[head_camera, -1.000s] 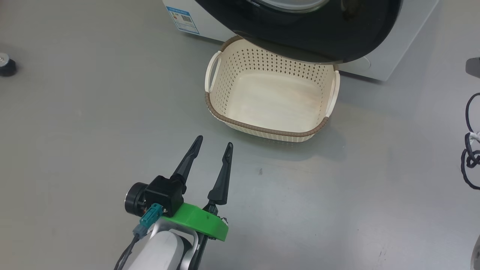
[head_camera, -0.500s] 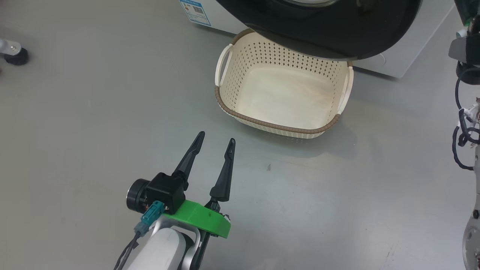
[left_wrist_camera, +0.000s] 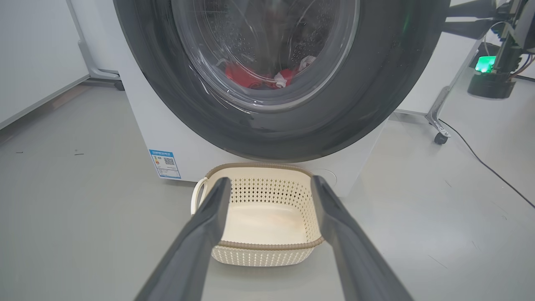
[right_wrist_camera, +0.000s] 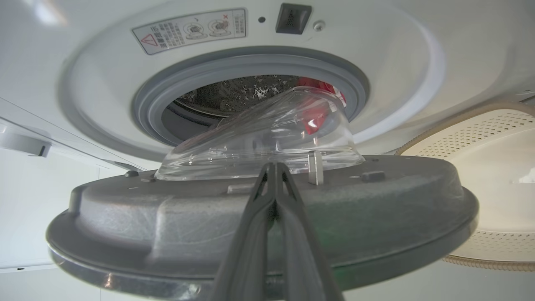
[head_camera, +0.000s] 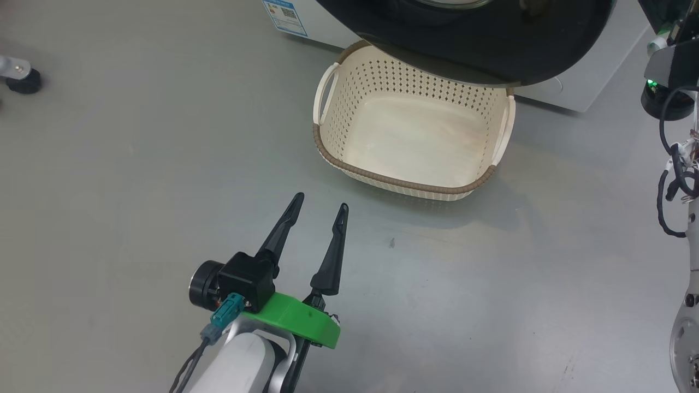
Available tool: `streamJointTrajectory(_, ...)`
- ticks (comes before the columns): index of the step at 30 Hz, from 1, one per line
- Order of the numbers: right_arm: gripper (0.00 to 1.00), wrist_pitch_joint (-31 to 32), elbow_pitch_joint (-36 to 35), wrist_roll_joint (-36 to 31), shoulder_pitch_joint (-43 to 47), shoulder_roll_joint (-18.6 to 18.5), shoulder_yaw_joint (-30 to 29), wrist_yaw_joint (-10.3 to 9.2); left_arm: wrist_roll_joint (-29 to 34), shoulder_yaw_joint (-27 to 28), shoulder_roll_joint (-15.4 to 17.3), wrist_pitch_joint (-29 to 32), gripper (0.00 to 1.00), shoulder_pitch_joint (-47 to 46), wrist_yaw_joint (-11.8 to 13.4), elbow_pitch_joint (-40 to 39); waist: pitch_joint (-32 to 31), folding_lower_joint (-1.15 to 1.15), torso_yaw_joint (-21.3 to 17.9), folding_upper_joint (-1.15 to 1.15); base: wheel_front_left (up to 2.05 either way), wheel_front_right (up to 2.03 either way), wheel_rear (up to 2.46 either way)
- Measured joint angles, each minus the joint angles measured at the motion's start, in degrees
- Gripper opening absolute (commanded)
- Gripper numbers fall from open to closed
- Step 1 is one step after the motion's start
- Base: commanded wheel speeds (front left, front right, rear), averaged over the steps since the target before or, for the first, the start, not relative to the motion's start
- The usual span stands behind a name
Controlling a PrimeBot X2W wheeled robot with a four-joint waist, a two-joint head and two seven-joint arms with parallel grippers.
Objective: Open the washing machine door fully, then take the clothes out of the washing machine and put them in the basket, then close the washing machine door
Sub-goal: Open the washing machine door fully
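The washing machine [head_camera: 579,82] is white, and its black-rimmed door [head_camera: 464,49] stands partly open over the far edge of the empty cream basket [head_camera: 404,183]. My left gripper [head_camera: 320,202] hovers open above the floor, short of the basket's near rim. Its wrist view looks between the open fingers [left_wrist_camera: 209,217] at the basket [left_wrist_camera: 259,246] and the door [left_wrist_camera: 376,83], with red clothes [left_wrist_camera: 246,77] behind the glass. My right gripper [right_wrist_camera: 273,167] is shut and empty, its tips against the door's grey inner face [right_wrist_camera: 167,225] below the glass bowl [right_wrist_camera: 259,142]. Clothes [right_wrist_camera: 313,119] show in the drum.
A blue label [head_camera: 282,16] marks the machine's lower left corner. A black caster [head_camera: 22,82] stands at the far left. My right arm's cabling [head_camera: 674,180] hangs at the right edge. A wheeled stand [left_wrist_camera: 439,136] and a floor cable [left_wrist_camera: 480,159] lie right of the machine.
The head camera has swung, shifting the whole picture, and my right arm has moved further in at the right edge. My left gripper has kept still, staying open.
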Motion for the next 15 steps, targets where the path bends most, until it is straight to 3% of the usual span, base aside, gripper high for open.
streamJointTrajectory(15, 0.00, 5.95, 2.64, 1.90, -0.73, -0.51, 0.89, -0.42, 0.00, -0.31, 0.00, 0.00, 1.00, -0.07, 0.44, 0.26, -0.57, 0.00, -0.03, 0.00, 0.00, 0.00, 0.00)
